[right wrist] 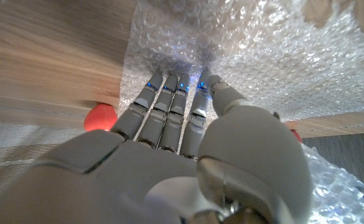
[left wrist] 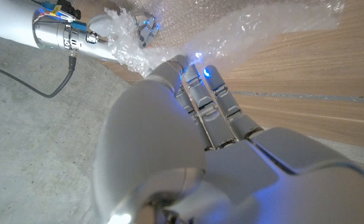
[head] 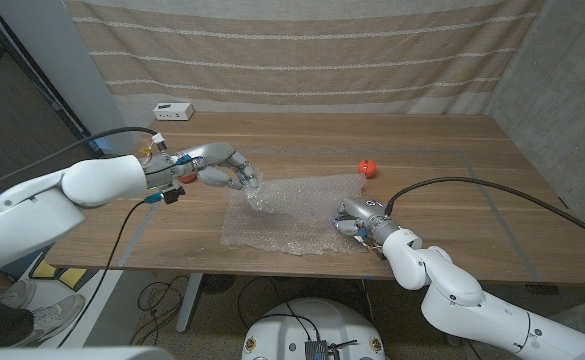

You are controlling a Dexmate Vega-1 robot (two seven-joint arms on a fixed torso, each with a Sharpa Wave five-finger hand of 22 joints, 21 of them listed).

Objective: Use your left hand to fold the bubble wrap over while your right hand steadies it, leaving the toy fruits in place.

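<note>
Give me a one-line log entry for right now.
left robot hand: grips bubble wrap corner, lifted | right robot hand: presses wrap's edge | red toy fruit: on table, beyond wrap

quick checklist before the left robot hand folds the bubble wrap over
1. Left robot hand grips the bubble wrap at its left corner, lifted off the table: ok.
2. Right robot hand presses the sheet's right edge with fingers laid on it: ok.
3. Red toy fruit sits on the wooden table past the sheet's far right corner, apart from both hands: ok.
4. Other toy fruits in place: an orange one shows by the left robot hand, partly hidden; cannot tell.
5. Nothing lying on top of the sheet along the fold path: ok.
</note>
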